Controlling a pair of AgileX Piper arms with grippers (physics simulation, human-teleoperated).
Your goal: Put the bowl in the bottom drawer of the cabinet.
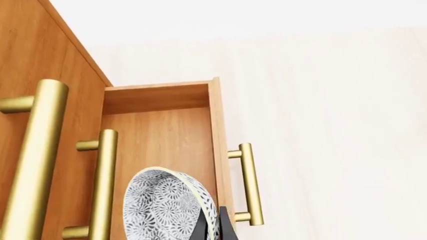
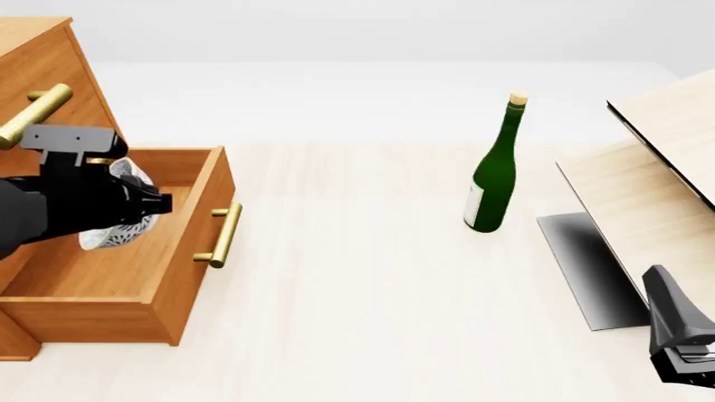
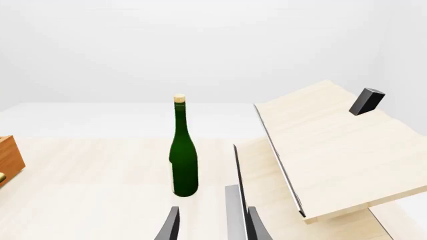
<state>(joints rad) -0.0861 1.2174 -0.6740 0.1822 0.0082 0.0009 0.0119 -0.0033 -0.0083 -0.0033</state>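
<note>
The white speckled bowl (image 1: 165,207) hangs tilted on its side over the open bottom drawer (image 1: 160,135), with a dark finger (image 1: 213,226) of my left gripper clamped on its rim. In the front view the left gripper (image 2: 134,205) holds the bowl (image 2: 109,238) inside the outline of the pulled-out drawer (image 2: 208,197) of the orange-brown cabinet (image 2: 45,71); the arm hides most of the bowl. My right gripper (image 2: 684,339) sits far off at the near right, open, its fingers (image 3: 170,225) apart with nothing between them.
A tall green bottle (image 2: 493,176) stands mid-table, right of the drawer. Pale wooden boards (image 2: 659,180) slant at the right, with a grey panel (image 2: 587,268) below them. The drawer's brass handle (image 2: 221,236) juts toward the table's middle. Two upper brass handles (image 1: 33,160) are overhead.
</note>
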